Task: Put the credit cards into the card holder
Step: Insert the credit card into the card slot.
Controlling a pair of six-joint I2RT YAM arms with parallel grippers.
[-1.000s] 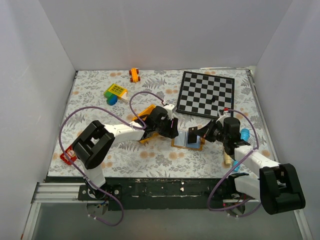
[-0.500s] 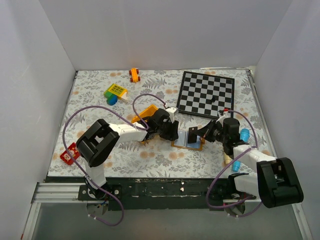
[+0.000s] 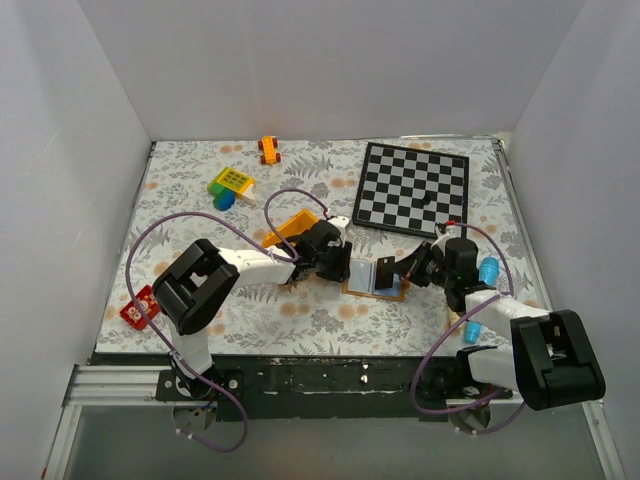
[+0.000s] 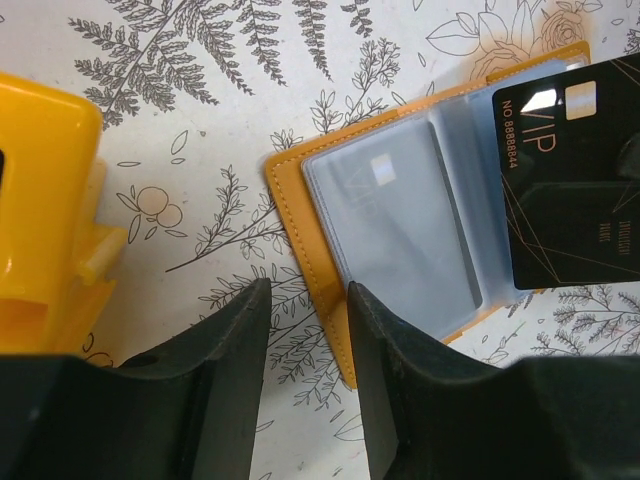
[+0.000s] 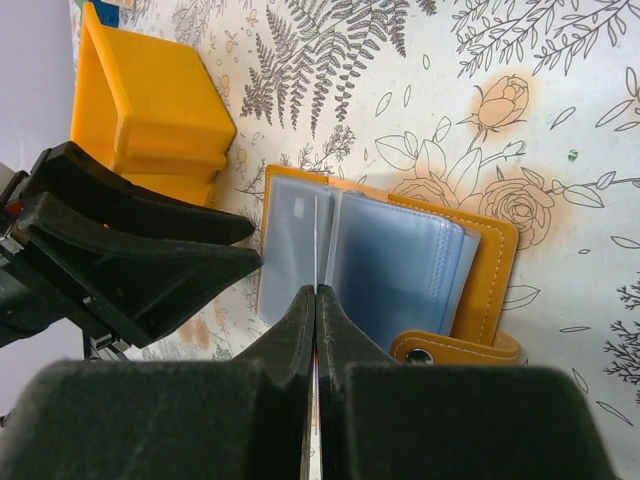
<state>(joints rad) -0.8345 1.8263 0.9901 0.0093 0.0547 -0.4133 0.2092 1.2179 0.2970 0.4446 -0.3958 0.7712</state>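
I'm at the insertion step. My right pincer (image 5: 315, 300) is clamped tight on a black credit card (image 4: 575, 190), which stands on edge just past its tips. Below those tips the card holder (image 5: 490, 262) lies open and flat on the surface, between my two pincers. My left pincer (image 4: 308, 296) sits low with its jaws part-way apart and nothing in them. The holder's orange border lies just ahead of that gap, and the yellow bin (image 4: 45, 200) is close on its left.

As I judge it, the next move is to steer the card's lower edge into the mouth of one clear sleeve and slide it home. The sleeves look limp, so I expect the left pincer will have to pin the border to stop the holder skating away.

The left wrist view shows me the card's printed face and how it overlaps the far page. The right wrist view reduces the card to a thin line, but it shows the fanned sleeves and the snap tab (image 5: 455, 350). From above, everything is too small for me to tell whether card and sleeve are touching.
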